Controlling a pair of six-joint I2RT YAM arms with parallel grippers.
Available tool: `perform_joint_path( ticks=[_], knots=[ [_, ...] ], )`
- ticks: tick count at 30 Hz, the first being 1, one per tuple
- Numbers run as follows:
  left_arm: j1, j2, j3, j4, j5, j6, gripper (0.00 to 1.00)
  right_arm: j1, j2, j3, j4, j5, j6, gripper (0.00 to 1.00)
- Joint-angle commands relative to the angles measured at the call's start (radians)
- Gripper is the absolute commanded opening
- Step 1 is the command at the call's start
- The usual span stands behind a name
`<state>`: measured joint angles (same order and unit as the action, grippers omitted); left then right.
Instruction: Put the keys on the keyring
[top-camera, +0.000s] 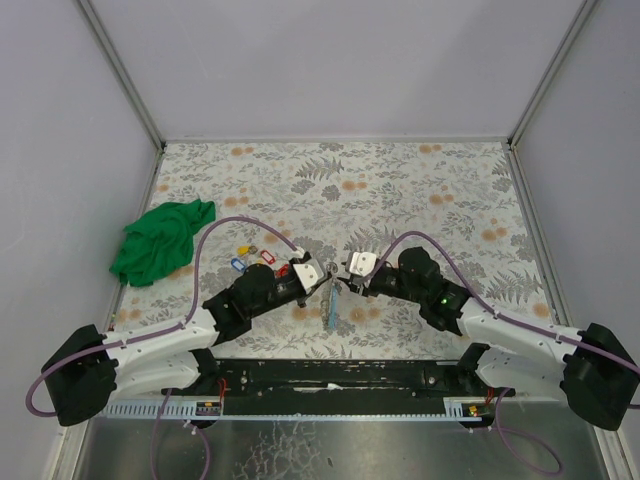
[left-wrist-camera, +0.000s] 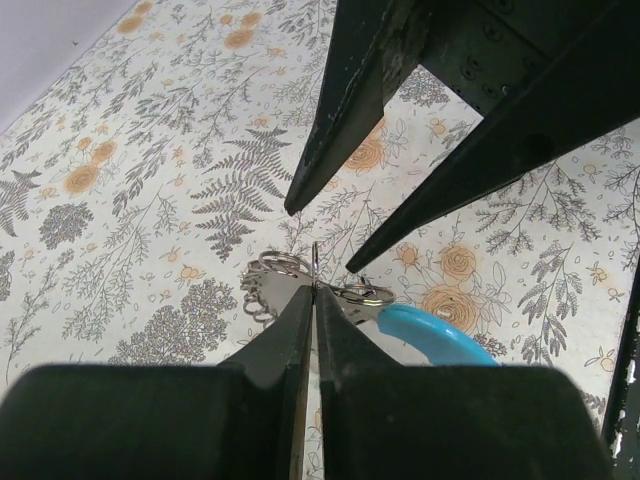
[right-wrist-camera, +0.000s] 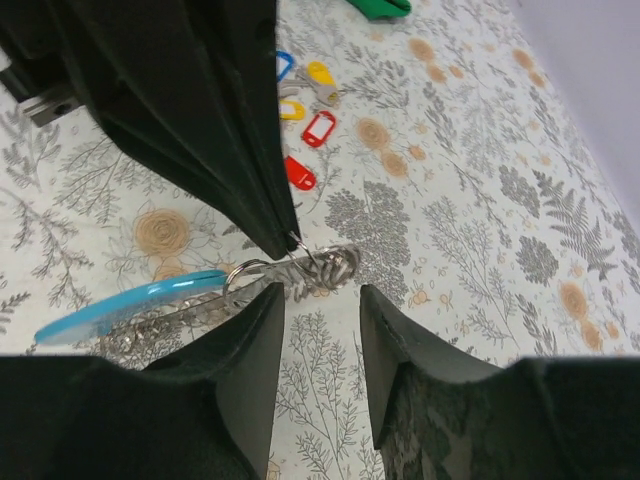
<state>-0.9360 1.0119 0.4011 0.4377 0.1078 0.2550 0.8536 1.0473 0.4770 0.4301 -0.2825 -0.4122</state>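
The left end effector (left-wrist-camera: 315, 290) is closed on the keyring (left-wrist-camera: 432, 330). The right end effector (right-wrist-camera: 320, 300) stands partly open beside it; tagged keys (right-wrist-camera: 300, 172) lie nearby.

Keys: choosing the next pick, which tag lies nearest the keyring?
The solid red tag; the windowed red tag, yellow tags and blue tag lie farther from the keyring.

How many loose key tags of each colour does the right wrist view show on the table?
red tags: 2
yellow tags: 2
blue tags: 1
Total: 5 visible
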Motion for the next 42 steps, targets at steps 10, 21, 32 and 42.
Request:
perform_joint_path(
  ticks=[10, 21, 32, 42],
  knots=[
    [0.000, -0.028, 0.006, 0.015, 0.046, 0.075, 0.00, -0.020, -0.019, 0.137, -0.167, -0.147, -0.184, 0.36],
    [-0.002, -0.031, 0.002, 0.038, 0.065, 0.057, 0.00, -0.021, 0.036, 0.099, -0.023, -0.137, -0.091, 0.22],
    [0.000, -0.045, -0.027, 0.097, 0.100, 0.016, 0.00, -0.021, 0.069, 0.017, 0.180, -0.047, -0.086, 0.03],
    [0.009, -0.046, -0.040, 0.144, 0.108, -0.021, 0.00, -0.021, 0.127, -0.002, 0.288, -0.085, -0.052, 0.15]
  ],
)
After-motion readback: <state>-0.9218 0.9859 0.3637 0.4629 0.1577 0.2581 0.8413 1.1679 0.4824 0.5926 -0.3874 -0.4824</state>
